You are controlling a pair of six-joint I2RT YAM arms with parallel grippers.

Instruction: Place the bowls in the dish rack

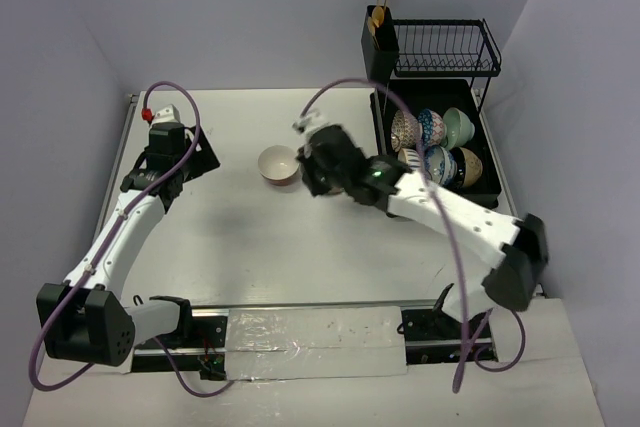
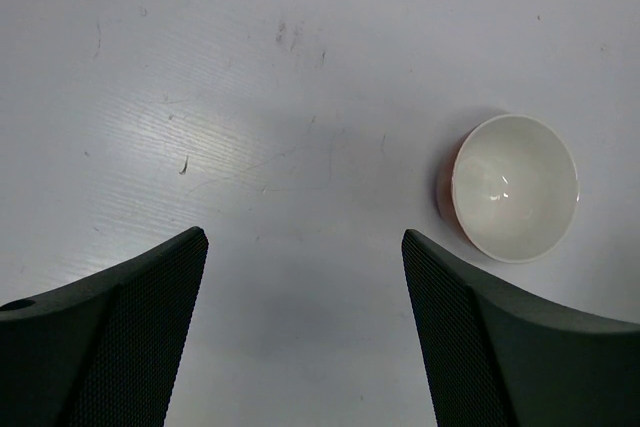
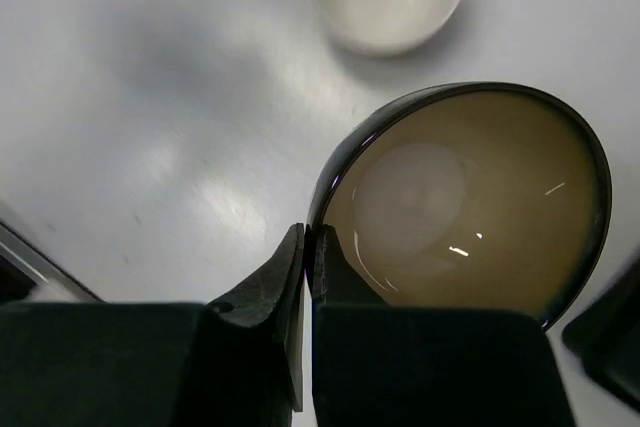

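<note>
The right gripper (image 3: 306,237) is closed on the rim of a tan, dark-rimmed ceramic bowl (image 3: 470,207). One jaw is inside the lip and one outside, and the bowl's open face is turned towards the wrist camera. The black wire dish rack (image 1: 489,177) stands to the right of this gripper and slightly farther back. Several patterned and green bowls (image 1: 432,129) stand on edge in it. The right arm is by far the nearer to it, so I judge the next move to be a carry rightward and away. The bowl is round, so only its tilt matters for slotting it in.

A white ceramic bowl with a red outside (image 1: 278,164) sits upright on the table, just left of the right gripper. The left gripper (image 2: 305,247) hangs over the table with its jaws wide and empty, and the white bowl lies off to its right. No brand, label or writing can be read.
</note>
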